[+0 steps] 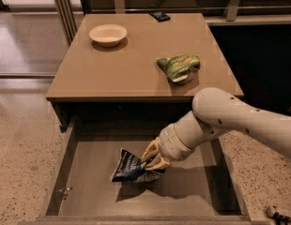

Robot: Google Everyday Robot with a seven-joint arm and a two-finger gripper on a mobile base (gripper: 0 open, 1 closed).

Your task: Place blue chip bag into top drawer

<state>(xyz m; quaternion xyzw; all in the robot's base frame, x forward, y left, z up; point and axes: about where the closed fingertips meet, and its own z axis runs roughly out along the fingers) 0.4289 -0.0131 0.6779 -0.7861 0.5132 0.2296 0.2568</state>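
Observation:
The blue chip bag (129, 167), dark navy foil with white lettering, hangs just above the bottom of the open top drawer (89, 191), near its middle. My gripper (152, 161) is inside the drawer at the bag's right edge, with its yellowish fingers (151, 150) shut on the bag. My white arm reaches in from the right, over the drawer's right side. The bag's lower edge is close to the drawer floor; I cannot tell whether it touches.
The brown table top (112, 69) above the drawer holds a cream bowl (108, 34) at the back left, a green snack bag (179, 67) at the right, and a small dark object (160, 16) at the back edge. Speckled floor lies on both sides.

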